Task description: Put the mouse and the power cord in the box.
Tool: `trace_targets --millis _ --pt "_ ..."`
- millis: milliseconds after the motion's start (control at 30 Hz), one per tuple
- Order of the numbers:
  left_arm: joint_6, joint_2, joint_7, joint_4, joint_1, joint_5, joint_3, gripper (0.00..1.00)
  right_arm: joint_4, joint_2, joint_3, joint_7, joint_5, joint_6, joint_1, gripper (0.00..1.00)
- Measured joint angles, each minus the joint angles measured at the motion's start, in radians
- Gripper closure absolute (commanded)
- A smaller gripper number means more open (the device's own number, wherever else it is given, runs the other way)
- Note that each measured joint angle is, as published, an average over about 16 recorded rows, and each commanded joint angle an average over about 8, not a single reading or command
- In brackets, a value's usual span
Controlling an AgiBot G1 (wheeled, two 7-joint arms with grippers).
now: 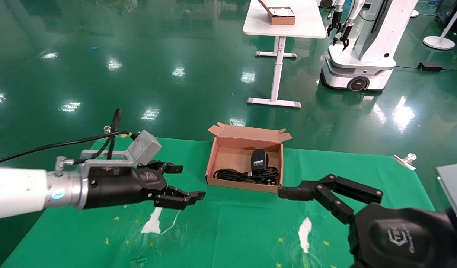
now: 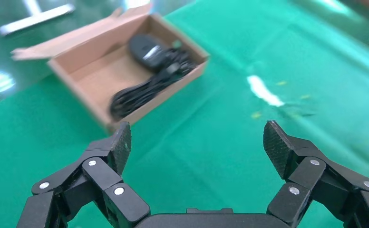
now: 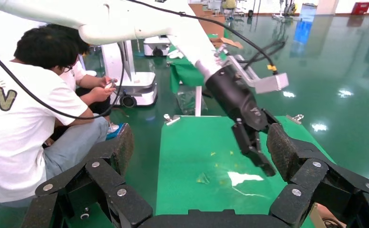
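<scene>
- We see one shallow rectangular brown cardboard box (image 1: 229, 154) resting on the green cloth-covered table (image 1: 221, 230), its hinged lid folded back on the far side and two small side flaps sticking out at the far corners; the board looks matte, with raw cut edges.
- Inside the box, toward its right end, we count one small black oval mouse (image 1: 259, 159) with a smooth shell and a pale label patch; it lies against the far-right part of the floor.
- One thick black coiled power cord (image 1: 239, 175) lies in loops along the near wall of the box, just beside and partly under the mouse; we cannot tell the mouse's thin cable apart from these loops.
- The left gripper (image 1: 184, 183) slants downward from a white and silver forearm, held above the cloth to the left of the box and apart from it; its two black jointed fingers (image 2: 121, 142), with finely ribbed pads, are spread wide around nothing.
- The right gripper (image 1: 293, 191) reaches in from the lower right, its tip near the box's near-right corner; the right wrist view shows its ribbed black fingers (image 3: 280, 147) likewise parted and holding nothing.
- The cloth carries two pale scuffed patches (image 1: 154, 222) and several small yellow star marks.
- Beyond, on a glossy green floor, we note one white table (image 1: 284, 22) bearing one distant cardboard box (image 1: 278, 15), and one white wheeled robot (image 1: 358, 56).
</scene>
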Motion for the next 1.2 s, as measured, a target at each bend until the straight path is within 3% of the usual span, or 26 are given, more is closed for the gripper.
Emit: trace_targets --millis 900,1200 --pt "0.363 -0.211 0.324 -0.257 0.344 -0.466 -0.436 0.00 0.010 0.011 0.011 0.004 0.015 -0.009 -0.009 0.00" --pt "0.428 -0.249 0.377 -0.303 0.406 -0.551 -0.515 0.00 0.011 0.012 0.011 0.004 0.016 -0.010 -0.010 0.00"
